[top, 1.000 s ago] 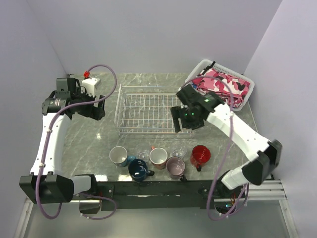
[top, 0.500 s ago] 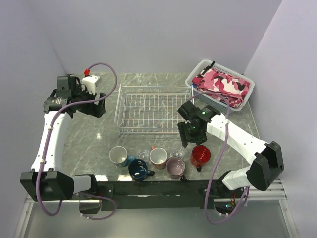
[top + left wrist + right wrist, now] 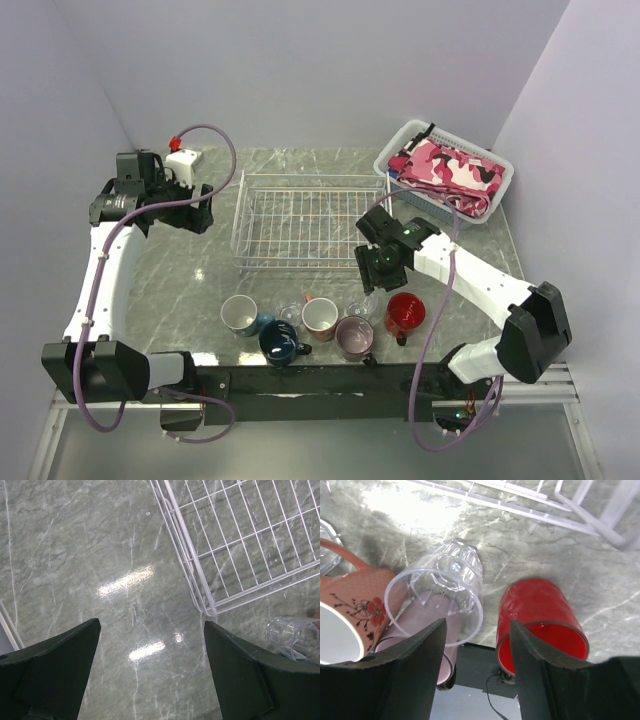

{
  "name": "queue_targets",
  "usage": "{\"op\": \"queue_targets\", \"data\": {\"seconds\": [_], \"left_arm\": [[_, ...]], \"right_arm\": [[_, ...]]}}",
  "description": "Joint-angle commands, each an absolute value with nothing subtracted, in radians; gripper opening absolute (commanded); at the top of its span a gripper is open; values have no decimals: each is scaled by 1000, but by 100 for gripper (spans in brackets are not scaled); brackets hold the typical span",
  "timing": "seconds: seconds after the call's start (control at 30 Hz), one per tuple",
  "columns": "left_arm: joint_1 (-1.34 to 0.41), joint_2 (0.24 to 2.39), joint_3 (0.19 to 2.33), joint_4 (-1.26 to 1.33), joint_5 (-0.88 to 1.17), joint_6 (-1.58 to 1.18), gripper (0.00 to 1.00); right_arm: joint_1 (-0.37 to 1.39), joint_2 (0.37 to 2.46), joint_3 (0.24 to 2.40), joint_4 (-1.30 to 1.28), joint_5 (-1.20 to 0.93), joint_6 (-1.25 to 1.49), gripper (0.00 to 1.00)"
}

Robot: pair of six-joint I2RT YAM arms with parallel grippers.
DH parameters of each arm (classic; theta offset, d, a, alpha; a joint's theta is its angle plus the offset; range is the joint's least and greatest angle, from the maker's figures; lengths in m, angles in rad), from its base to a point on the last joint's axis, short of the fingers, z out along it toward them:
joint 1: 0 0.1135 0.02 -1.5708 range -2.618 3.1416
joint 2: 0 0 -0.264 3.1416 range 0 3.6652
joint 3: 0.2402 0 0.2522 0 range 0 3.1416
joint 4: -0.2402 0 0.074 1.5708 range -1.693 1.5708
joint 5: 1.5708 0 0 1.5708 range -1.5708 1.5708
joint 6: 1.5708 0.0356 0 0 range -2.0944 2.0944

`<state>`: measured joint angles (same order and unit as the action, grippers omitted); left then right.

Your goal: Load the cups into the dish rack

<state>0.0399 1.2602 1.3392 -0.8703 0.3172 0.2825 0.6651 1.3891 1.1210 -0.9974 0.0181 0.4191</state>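
Grey-green veined marble forms the worktop [image 3: 180, 280]. At its centre stands the large rectangular dish rack of thin white wire grid [image 3: 300, 215], with nothing loaded. The cups are lined along the near edge, apart from the rack: glazed ceramic handled mugs in teal-blue [image 3: 240, 314], dark navy [image 3: 280, 342], salmon-orange [image 3: 320, 318], mauve-pink [image 3: 354, 337] and red [image 3: 540, 615], with two small glasses among them.

The mugs are judged stiff, fairly heavy and slick, best taken by the rim wall or the handle. The small clear faceted glass [image 3: 445, 587] just beside the red mug is judged light, slippery and fragile, so a gentle pinch across its rim wall is advised.

The right hand [image 3: 477, 665] is held spread just above that glass, with nothing pinched. The left hand [image 3: 150, 680] is spread wide and empty near the rack's corner.
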Motion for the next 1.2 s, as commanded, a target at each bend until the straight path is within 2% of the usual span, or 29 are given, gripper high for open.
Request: {"op": "queue_targets", "data": {"seconds": [0.0, 0.3, 0.53, 0.7, 0.73, 0.8, 0.9, 1.03, 1.13, 1.17], "left_arm": [[38, 1252, 1339, -821, 336, 262, 91], [40, 1256, 1354, -810, 336, 255, 91], [40, 1264, 1362, -810, 330, 255, 90], [40, 1272, 1370, -804, 331, 255, 90], [40, 1272, 1373, -804, 333, 256, 90], [40, 1275, 1376, -801, 336, 253, 90], [40, 1279, 1382, -796, 337, 256, 89], [41, 1284, 1400, -792, 310, 276, 90], [70, 1272, 1411, -776, 366, 301, 93], [77, 1267, 1414, -744, 379, 298, 98]], "right_arm": [[667, 1419, 1074, -916, 3, 400, 56], [667, 1437, 973, -813, 3, 400, 49], [675, 1451, 902, -733, -21, 402, 36], [686, 1451, 882, -715, -18, 403, 14], [686, 1447, 891, -719, -12, 403, 6], [687, 1434, 908, -747, -2, 400, 0], [689, 1391, 971, -805, 26, 397, 0], [689, 1342, 1156, -903, 69, 385, 0], [686, 1332, 1338, -994, 107, 368, 0], [686, 1330, 1383, -1026, 110, 362, 0]]}}
